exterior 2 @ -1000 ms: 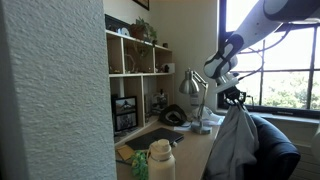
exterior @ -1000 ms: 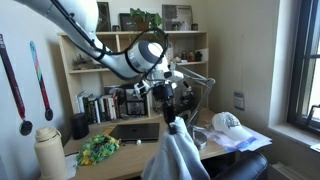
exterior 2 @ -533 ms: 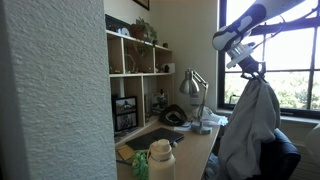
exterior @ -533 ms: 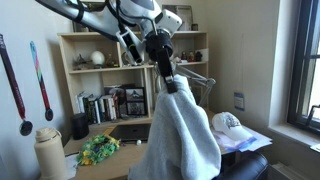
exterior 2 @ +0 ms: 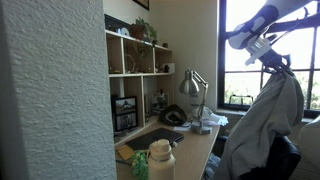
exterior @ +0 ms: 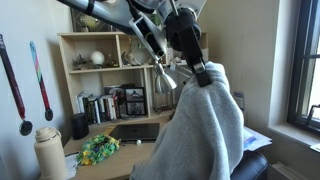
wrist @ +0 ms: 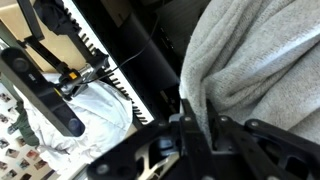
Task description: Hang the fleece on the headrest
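The fleece [exterior: 198, 130] is a large pale grey fuzzy cloth hanging in thick folds from my gripper [exterior: 203, 72], which is shut on its top edge. In an exterior view the fleece [exterior 2: 262, 125] hangs below the gripper [exterior 2: 277, 68] and reaches down to the black headrest [exterior 2: 283, 158] of the chair. A dark corner of the headrest [exterior: 255, 166] shows at the lower right in an exterior view. In the wrist view the fleece [wrist: 255, 55] fills the upper right, pinched between the gripper's fingers [wrist: 198, 118].
A desk [exterior: 125, 152] holds a dark laptop [exterior: 135, 131], a yellow-green object [exterior: 99, 148] and a pale bottle [exterior: 50, 155]. A desk lamp [exterior 2: 192, 86] and bookshelves [exterior: 100, 70] stand behind. A window [exterior 2: 250, 60] is on the far side.
My gripper has risen and swung toward the chair, carrying the fleece with it. The fleece has come up off the desk side and spreads wider, over the chair back.
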